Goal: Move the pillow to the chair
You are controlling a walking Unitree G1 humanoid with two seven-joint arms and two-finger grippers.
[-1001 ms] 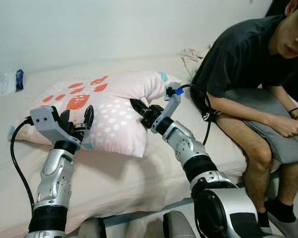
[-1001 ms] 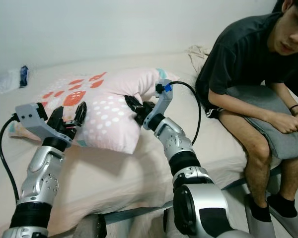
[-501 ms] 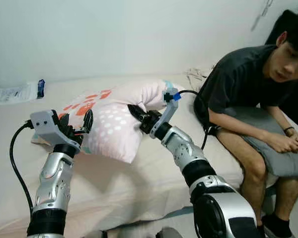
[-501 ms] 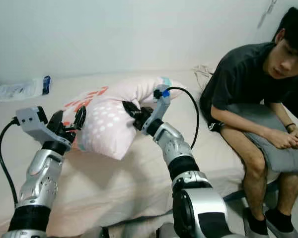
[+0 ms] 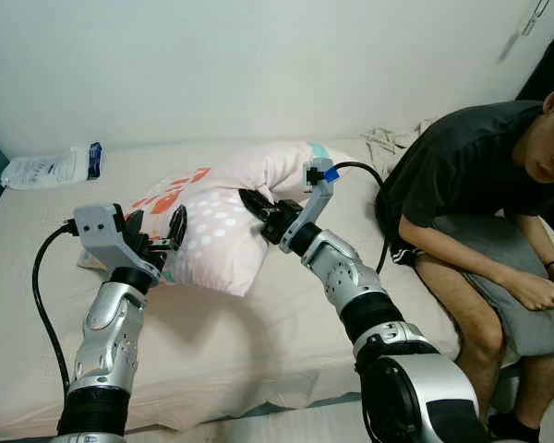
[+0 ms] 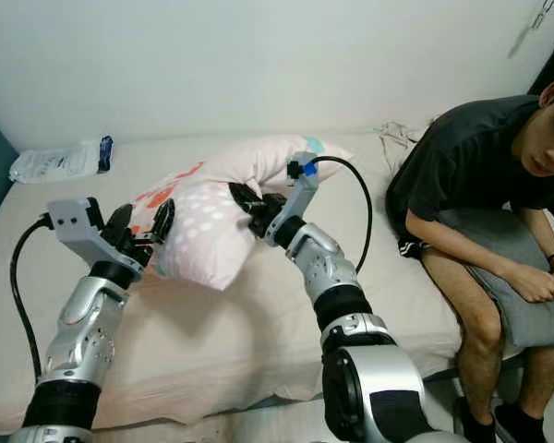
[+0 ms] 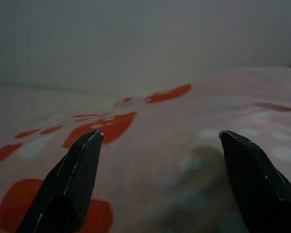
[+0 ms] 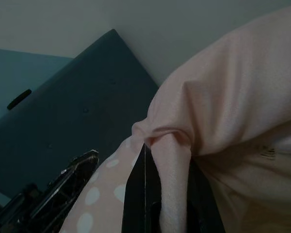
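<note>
Pillow (image 5: 217,217) half-raised off bed (image 5: 258,314). Right gripper (image 5: 258,205) pinches a fabric fold; left gripper (image 5: 157,238) spread against its side. Clamp left before lifting, keep both level.

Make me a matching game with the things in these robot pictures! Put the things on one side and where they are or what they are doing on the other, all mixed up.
Things:
1. pillow
2. right gripper
3. left gripper
4. plastic packet
5. person

Places or states:
A. fingers open, against the pillow's spotted side
B. sitting on the edge of the bed
C. lying at the far corner of the bed, by the wall
D. pinching a fold of pink cloth
E. pink with red shapes and white dots, partly raised off the bed

Pairs: 1-E, 2-D, 3-A, 4-C, 5-B
</note>
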